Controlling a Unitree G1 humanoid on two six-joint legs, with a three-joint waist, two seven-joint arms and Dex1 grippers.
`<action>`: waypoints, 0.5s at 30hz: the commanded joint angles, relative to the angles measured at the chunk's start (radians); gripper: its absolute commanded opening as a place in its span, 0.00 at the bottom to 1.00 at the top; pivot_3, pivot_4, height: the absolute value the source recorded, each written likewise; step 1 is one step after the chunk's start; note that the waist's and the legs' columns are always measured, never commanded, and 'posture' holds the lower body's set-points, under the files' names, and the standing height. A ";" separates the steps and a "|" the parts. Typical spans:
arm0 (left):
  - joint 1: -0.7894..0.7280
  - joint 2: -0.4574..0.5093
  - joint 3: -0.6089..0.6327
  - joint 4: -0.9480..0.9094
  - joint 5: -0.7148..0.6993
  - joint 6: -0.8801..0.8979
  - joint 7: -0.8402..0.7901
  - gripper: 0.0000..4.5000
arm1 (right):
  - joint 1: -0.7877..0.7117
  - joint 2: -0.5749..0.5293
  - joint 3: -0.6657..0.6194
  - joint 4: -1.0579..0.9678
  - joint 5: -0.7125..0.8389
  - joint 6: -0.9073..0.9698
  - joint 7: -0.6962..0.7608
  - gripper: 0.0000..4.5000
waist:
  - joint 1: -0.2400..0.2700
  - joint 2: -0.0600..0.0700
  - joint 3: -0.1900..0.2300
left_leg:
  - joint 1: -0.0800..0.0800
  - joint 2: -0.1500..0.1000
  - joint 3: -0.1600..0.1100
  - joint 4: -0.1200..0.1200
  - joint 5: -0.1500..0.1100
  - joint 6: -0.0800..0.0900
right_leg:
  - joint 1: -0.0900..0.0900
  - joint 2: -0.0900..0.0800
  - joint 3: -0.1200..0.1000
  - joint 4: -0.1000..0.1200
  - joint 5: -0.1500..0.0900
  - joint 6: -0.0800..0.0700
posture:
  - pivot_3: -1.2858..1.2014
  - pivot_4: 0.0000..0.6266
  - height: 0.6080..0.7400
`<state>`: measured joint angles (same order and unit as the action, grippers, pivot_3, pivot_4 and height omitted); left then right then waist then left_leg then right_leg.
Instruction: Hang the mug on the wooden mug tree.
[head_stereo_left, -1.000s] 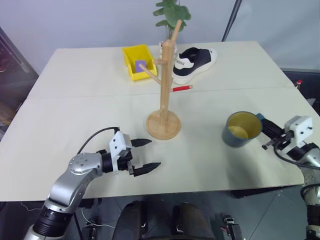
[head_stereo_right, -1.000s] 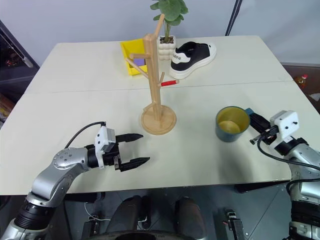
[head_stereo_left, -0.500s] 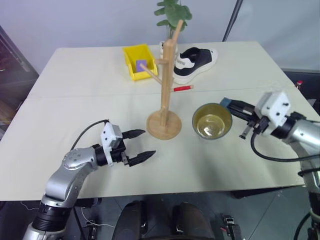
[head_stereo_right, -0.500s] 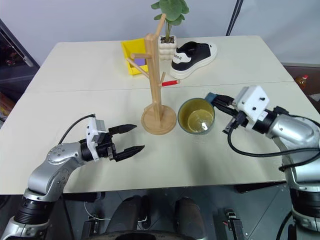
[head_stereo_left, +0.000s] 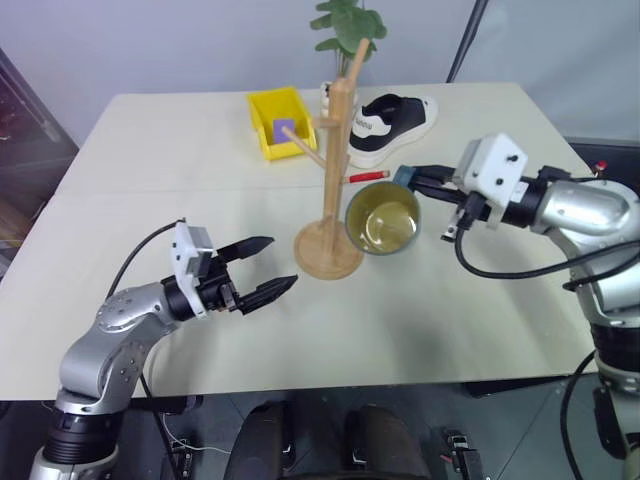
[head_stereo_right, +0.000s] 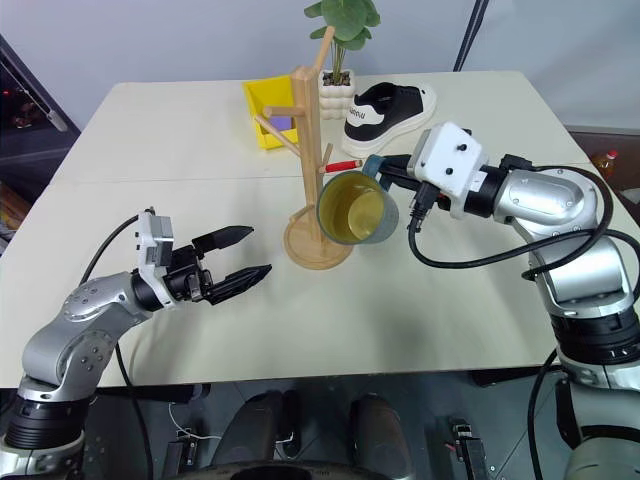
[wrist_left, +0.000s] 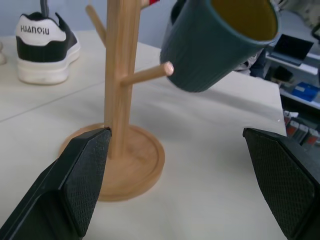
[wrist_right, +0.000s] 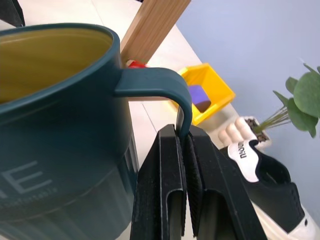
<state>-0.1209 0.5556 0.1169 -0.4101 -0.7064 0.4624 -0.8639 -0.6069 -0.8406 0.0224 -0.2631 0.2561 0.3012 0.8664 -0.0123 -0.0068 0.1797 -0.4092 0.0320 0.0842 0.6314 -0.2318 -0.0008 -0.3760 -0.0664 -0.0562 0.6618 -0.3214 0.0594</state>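
R gripper (wrist_right: 186, 150) is clamped tight on the handle of the mug (head_stereo_left: 381, 216): two flat black ribbed fingers (wrist_right: 167, 190) pinch the thin curved loop betw. them. Mug is glossy dark teal ceramic w/ smooth yellow inside, faint embossed lettering on the wall, fine vertical ribbing near the base. It hangs in the air, tipped so the round mouth faces the head cam, just beside the wooden mug tree (head_stereo_left: 331, 180) on its R side. In the L wrist view a blunt round-ended dowel peg (wrist_left: 147, 74) pokes at the mug's outer wall; touching or just short, can't tell.

Tree: square-section pale wood post on a flat round disc base (head_stereo_left: 327, 250), smooth grain, thin angled pegs branching off, one w/ red on it.

L gripper (head_stereo_left: 262, 266) hovers low over the table (head_stereo_left: 150, 210), wide open, holding nothing; tapered black fingers w/ a fine grid texture on the pads.

Table top is matte cream w/ a seam across it. At the back: yellow plastic bin (head_stereo_left: 279, 122) w/ a purple block inside, black-and-white canvas sneaker (head_stereo_left: 390, 125), leafy plant (head_stereo_left: 345, 25) in a bumpy white pot.
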 joint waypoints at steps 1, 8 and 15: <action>-0.003 0.014 0.037 -0.058 -0.044 0.018 0.015 1.00 | -0.058 0.019 0.004 0.022 -0.019 -0.028 0.008 0.01 | 0.000 0.000 0.000 | 0.000 0.000 0.000 0.000 0.000 0.000 | 0.000 0.000 0.000 0.000 0.000 0.000 | 0.52 0.24 1.00; -0.012 0.031 0.053 -0.085 -0.078 0.044 0.034 1.00 | -0.117 0.037 0.036 0.070 -0.056 -0.053 0.045 0.01 | -0.001 0.000 0.000 | 0.000 0.000 0.000 0.000 0.000 0.000 | 0.000 0.000 0.000 0.000 0.000 0.000 | 0.52 0.24 1.00; -0.058 0.043 0.057 -0.099 -0.111 0.061 0.051 1.00 | -0.152 0.051 0.068 0.100 -0.089 -0.062 0.075 0.01 | -0.001 0.000 0.000 | 0.000 0.000 0.000 0.000 0.000 0.000 | 0.000 0.000 0.000 0.000 0.000 0.000 | 0.52 0.24 1.00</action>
<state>-0.1629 0.5885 0.1427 -0.4685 -0.7931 0.5234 -0.8190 -0.7288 -0.7932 0.0986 -0.1526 0.1722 0.2545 0.9352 -0.0133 -0.0069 0.1798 -0.4092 0.0319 0.0843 0.6316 -0.2317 -0.0008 -0.3759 -0.0664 -0.0563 0.6620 -0.3213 0.0595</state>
